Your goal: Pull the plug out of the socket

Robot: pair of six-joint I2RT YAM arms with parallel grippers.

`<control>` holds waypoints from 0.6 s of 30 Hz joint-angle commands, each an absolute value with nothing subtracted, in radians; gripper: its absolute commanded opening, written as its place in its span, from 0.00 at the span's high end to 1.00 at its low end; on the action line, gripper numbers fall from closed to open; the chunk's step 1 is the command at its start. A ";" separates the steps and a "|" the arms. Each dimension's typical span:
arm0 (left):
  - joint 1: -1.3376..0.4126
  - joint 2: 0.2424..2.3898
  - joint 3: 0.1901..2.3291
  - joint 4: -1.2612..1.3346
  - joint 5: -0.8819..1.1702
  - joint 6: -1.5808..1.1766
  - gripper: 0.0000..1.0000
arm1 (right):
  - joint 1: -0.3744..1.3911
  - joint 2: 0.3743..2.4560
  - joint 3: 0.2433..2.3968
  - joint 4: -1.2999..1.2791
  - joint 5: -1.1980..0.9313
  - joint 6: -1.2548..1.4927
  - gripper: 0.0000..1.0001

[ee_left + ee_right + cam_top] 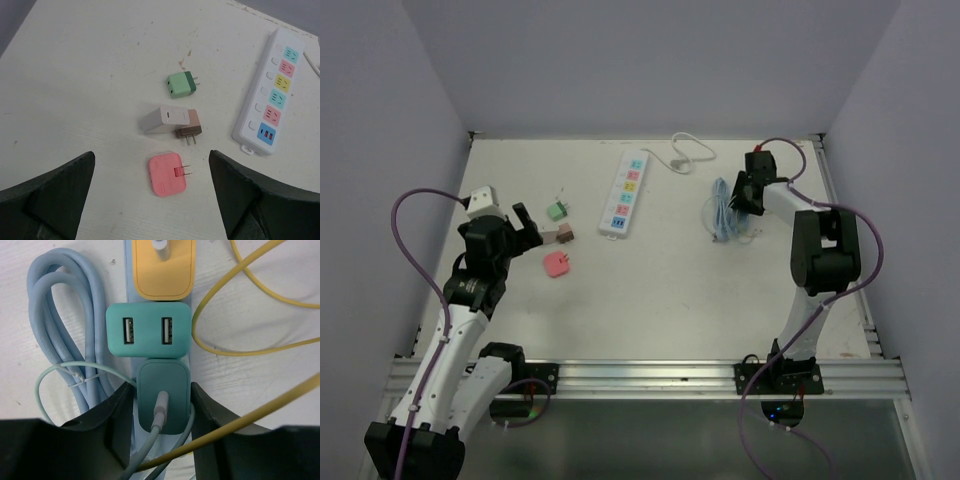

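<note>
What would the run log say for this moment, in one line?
phase: grasp | right gripper: shut on dark teal plug, seated in blue strip | left gripper: open over pink plug

The top external camera looks down from above the near edge over the whole white table (670, 300). The left wrist camera looks down from mid height at left-centre, sharing the white power strip with coloured sockets (272, 92). The right wrist camera hangs very close over the dark teal plug (164, 395) and coiled pale blue cable (70, 315), far right.
</note>
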State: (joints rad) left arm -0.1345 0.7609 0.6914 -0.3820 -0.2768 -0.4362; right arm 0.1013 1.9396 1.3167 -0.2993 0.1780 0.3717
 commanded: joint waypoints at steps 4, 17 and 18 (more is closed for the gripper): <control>-0.141 0.770 0.683 -0.330 -0.249 -0.413 0.00 | 0.123 1.859 1.244 -0.275 0.037 0.324 0.76; -0.141 0.844 0.673 -0.305 -0.006 -0.446 0.00 | 0.466 1.648 0.990 -0.219 -0.077 0.304 0.91; -0.141 0.848 0.672 -0.307 0.055 -0.455 0.00 | 0.491 1.638 0.962 -0.215 -0.081 0.293 0.92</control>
